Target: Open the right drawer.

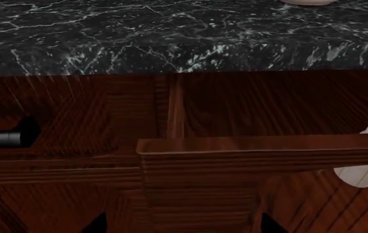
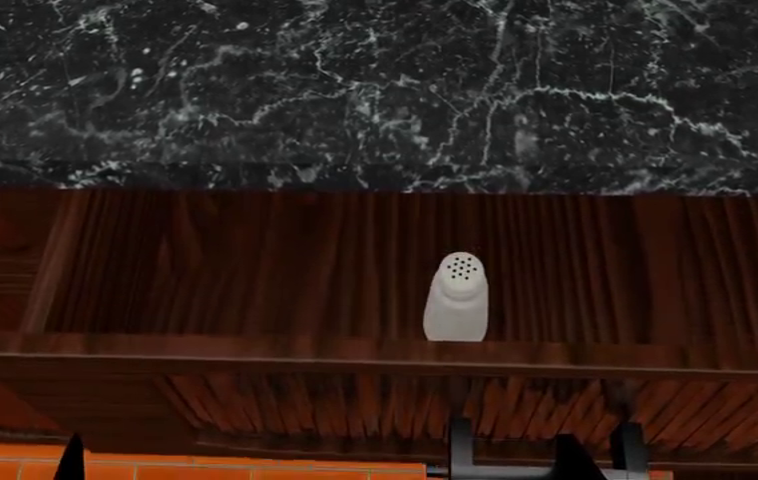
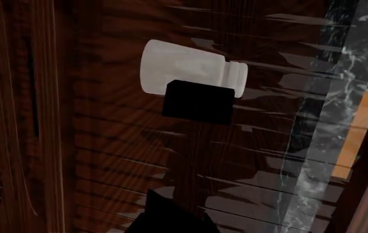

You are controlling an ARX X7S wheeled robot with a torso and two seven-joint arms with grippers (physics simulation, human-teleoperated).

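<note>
The right drawer (image 2: 219, 270) stands pulled out under the black marble counter, its plain dark wood interior showing. Its front edge (image 2: 286, 352) faces me, with the two black handle posts (image 2: 461, 450) below it. It also shows in the left wrist view (image 1: 249, 155). My right gripper (image 3: 171, 219) is a single dark mass with the jaws together. In the head view it (image 2: 569, 458) sits at the handle between the posts; the bar itself is partly hidden. My left gripper (image 1: 182, 226) is open and empty, its tips wide apart in front of the drawer's left corner.
A white shaker (image 2: 457, 300) lies inside the drawer; it also shows in the left wrist view (image 1: 364, 172) and the right wrist view (image 3: 177, 70). The marble counter (image 2: 352, 90) overhangs above. The narrower left drawer front with a bar handle (image 1: 3, 138) is shut. Orange floor tiles (image 2: 219, 470) lie below.
</note>
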